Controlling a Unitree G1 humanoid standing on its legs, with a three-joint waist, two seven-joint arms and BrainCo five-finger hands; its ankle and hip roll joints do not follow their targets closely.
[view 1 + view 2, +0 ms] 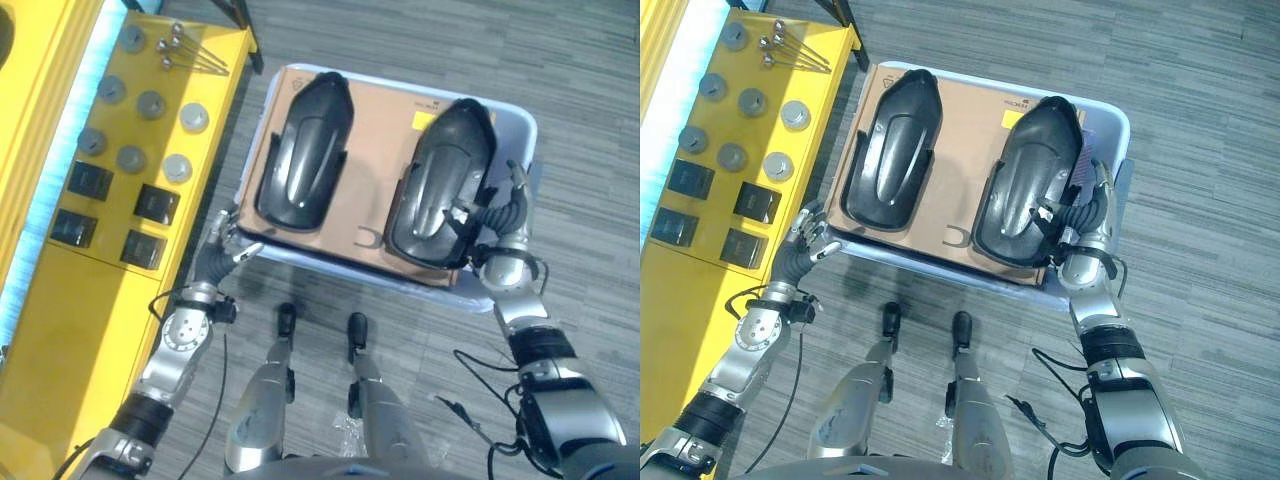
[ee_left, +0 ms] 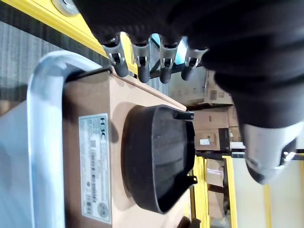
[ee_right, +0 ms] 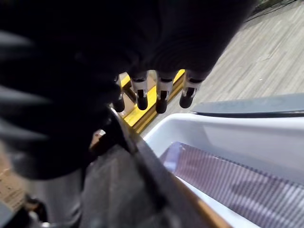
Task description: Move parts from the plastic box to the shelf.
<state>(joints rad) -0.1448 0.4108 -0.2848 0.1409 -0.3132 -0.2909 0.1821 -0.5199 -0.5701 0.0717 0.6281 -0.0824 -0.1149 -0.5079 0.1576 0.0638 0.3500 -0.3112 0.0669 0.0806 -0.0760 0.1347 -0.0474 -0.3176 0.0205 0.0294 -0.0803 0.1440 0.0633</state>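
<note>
Two black moulded parts lie on a cardboard box inside the pale plastic box: the left part and the right part. My left hand hovers at the box's near left corner, fingers straight and holding nothing; past them lies the left part. My right hand sits at the right part's outer edge, between it and the box wall. Its thumb reaches over the part's rim and its fingers point straight along the outside without closing on it.
The yellow shelf runs along my left, carrying several grey discs, several black square parts and a few metal pins. Its near end is bare. Grey floor surrounds the box.
</note>
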